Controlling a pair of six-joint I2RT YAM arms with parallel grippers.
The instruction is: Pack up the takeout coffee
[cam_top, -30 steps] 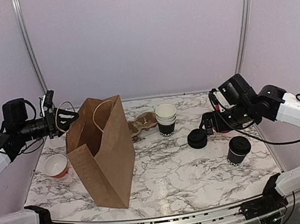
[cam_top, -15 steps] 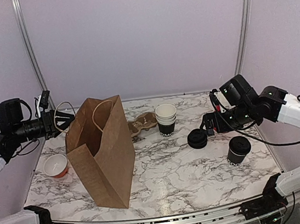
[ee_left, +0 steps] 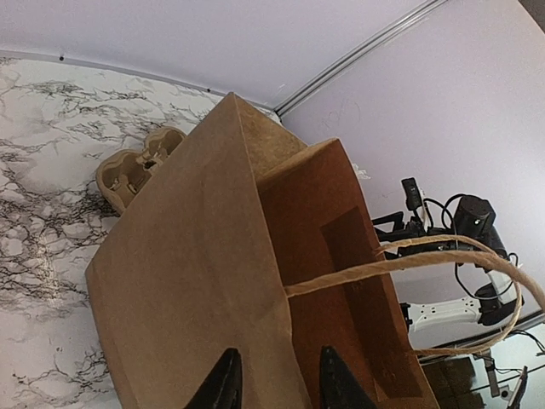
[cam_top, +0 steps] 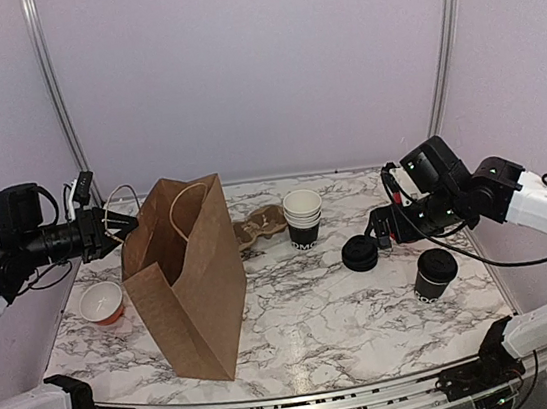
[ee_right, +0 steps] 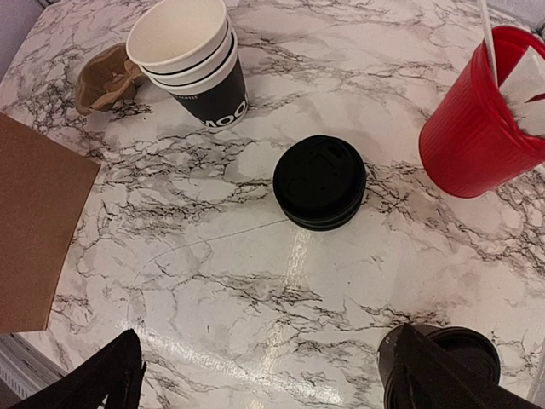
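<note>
One takeout coffee [cam_top: 435, 272], a black cup with a black lid, stands at the right. In the right wrist view it [ee_right: 451, 362] sits just beside the right finger. My right gripper [cam_top: 382, 226] [ee_right: 266, 336] hangs wide open over bare marble and holds nothing. A brown paper bag [cam_top: 188, 281] [ee_left: 196, 281] stands open at the left. My left gripper [cam_top: 120, 225] [ee_left: 279, 351] is at the bag's top left rim, its jaws partly narrowed, one finger on each side of the bag's wall with gaps showing. A stack of lidless black cups [cam_top: 303, 217] [ee_right: 192, 55] stands mid-table.
A stack of black lids [cam_top: 359, 252] [ee_right: 319, 181] lies under the right arm. A red cup of white stirrers [ee_right: 477, 128] stands to the lids' right. A cardboard cup carrier [cam_top: 260, 227] [ee_left: 132, 166] lies behind the bag. A small red bowl [cam_top: 101, 302] sits at the left.
My left gripper's jaws have narrowed around the bag's rim, and that arm shifted slightly. The right arm has barely moved.
</note>
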